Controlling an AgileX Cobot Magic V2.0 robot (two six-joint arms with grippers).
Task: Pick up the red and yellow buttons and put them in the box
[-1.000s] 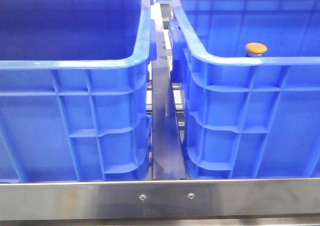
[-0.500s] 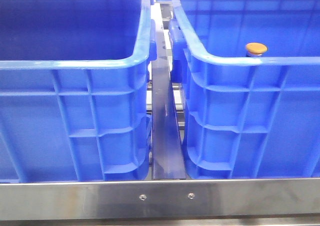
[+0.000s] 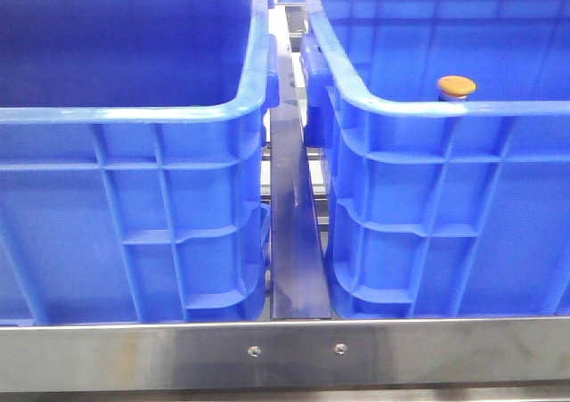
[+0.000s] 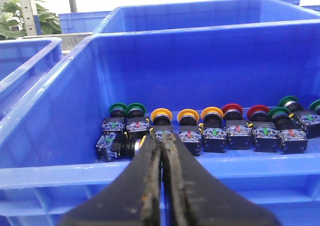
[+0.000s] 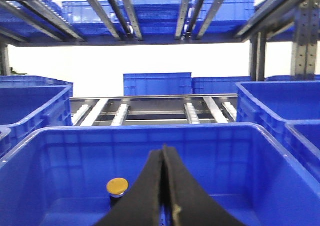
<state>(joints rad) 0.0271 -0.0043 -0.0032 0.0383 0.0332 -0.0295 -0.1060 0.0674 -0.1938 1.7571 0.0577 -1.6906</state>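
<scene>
Buttons line the floor of one blue crate (image 4: 55,116) in the left wrist view: three yellow (image 4: 161,117), two red (image 4: 232,109), five green (image 4: 118,108). The front view shows a single yellow-orange button (image 3: 456,86) in the right crate (image 3: 445,170). Left gripper (image 4: 161,142) and right gripper (image 5: 163,156) are both closed, empty.

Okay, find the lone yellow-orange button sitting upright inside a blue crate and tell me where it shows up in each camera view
Front view: the small yellow-orange dome-capped push button peeks over the near rim of the right-hand blue plastic crate.
Left wrist view: cannot tell; this crate holds a row of many buttons, no lone one.
Right wrist view: it stands on the crate floor, beside the shut right end effector.
Shared landmark: that blue crate's rim.
</scene>
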